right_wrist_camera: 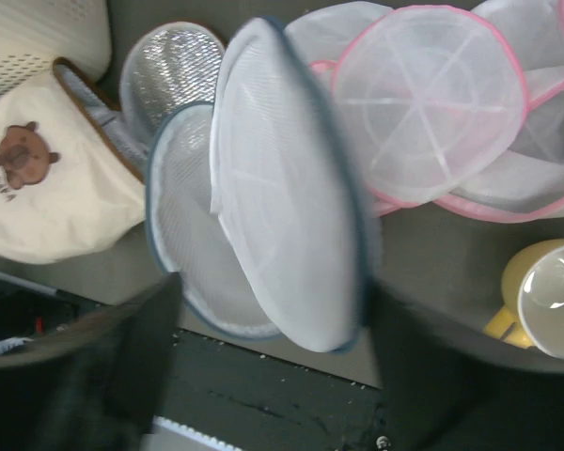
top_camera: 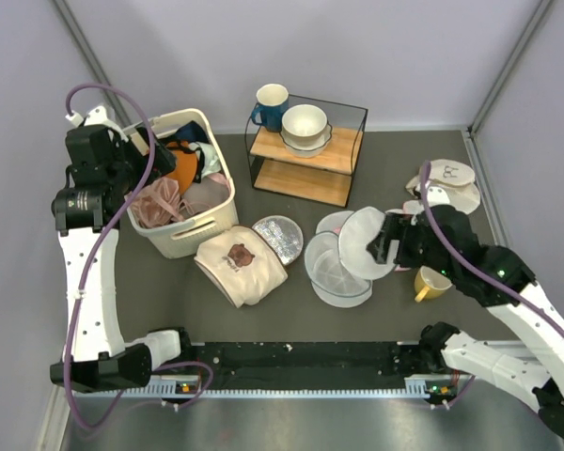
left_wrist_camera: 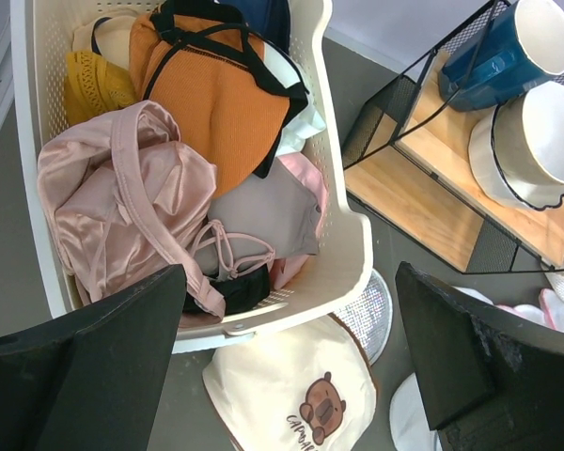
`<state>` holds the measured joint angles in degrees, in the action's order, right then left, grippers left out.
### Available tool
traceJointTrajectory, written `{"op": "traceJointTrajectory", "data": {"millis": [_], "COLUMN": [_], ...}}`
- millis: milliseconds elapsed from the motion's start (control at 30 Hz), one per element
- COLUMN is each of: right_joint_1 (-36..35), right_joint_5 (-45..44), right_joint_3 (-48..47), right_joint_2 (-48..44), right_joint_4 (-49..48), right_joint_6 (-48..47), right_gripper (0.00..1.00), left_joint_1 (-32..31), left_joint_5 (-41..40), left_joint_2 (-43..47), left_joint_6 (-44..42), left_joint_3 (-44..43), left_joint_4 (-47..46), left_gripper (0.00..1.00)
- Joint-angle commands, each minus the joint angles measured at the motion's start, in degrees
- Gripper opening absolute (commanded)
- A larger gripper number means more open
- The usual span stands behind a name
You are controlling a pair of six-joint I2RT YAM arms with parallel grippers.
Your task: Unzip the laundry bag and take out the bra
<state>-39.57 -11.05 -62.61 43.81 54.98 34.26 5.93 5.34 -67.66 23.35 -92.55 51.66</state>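
Note:
The laundry bag [top_camera: 336, 272] lies open at centre right. Its round white mesh lid [top_camera: 361, 242] stands up on edge. In the right wrist view the bag [right_wrist_camera: 183, 235] and its lid [right_wrist_camera: 282, 207] fill the middle, and I see nothing pink inside. My right gripper [top_camera: 387, 246] is open; in its wrist view [right_wrist_camera: 268, 376] the lid's lower edge hangs between the spread fingers, close to the right one. The dusty-pink bra [top_camera: 158, 202] lies in the white basket [top_camera: 202, 230]. It also shows in the left wrist view [left_wrist_camera: 122, 202]. My left gripper [top_camera: 143, 150] hovers open and empty above it [left_wrist_camera: 287, 357].
The basket also holds an orange garment [left_wrist_camera: 221, 103]. A beige bear-print cloth [top_camera: 240, 263] and a grey glittery disc [top_camera: 278, 237] lie beside it. A wire shelf [top_camera: 305, 155] holds a blue mug and a white bowl. Pink-trimmed mesh bags [top_camera: 446, 183] and a yellow mug [top_camera: 432, 284] are at the right.

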Motion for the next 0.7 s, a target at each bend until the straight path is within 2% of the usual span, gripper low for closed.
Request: {"op": "traceJointTrajectory", "data": {"millis": [0,233,300,367,500,667], "right_joint_1": [0.46,0.46,1.94,5.01,15.90,17.16], "right_joint_5": [-4.58,-23.10,-26.12,-26.48,-22.09,-17.53], "right_joint_3": [-2.07,-9.27,-10.77,-12.36,-12.89,-10.87], "right_joint_2": [3.55,9.97,12.96,14.37,16.04,15.16], "right_joint_4": [1.00,2.50,2.50,2.59,2.15,0.22], "right_joint_6": [-0.51,-2.01,-2.18,-2.27,-4.02,-6.22], "right_gripper": [0.99,0.99,0.99,0.99,0.99,0.99], "left_joint_1": [-0.05,-0.05,-0.05,-0.05,-0.05,-0.05], "left_joint_5": [1.33,5.29,6.17,6.08,5.56,6.43], "left_joint_2": [0.42,1.12,1.56,2.35,3.14,4.81], "left_joint_6": [-0.77,0.11,0.46,0.29,-0.41,-0.07], "left_joint_3": [-0.26,4.56,5.62,6.68,6.86,8.88], "left_joint_4": [-1.03,-1.74,-2.00,-1.83,-0.42,-1.29], "left_gripper": [0.99,0.99,0.99,0.99,0.99,0.99]}}
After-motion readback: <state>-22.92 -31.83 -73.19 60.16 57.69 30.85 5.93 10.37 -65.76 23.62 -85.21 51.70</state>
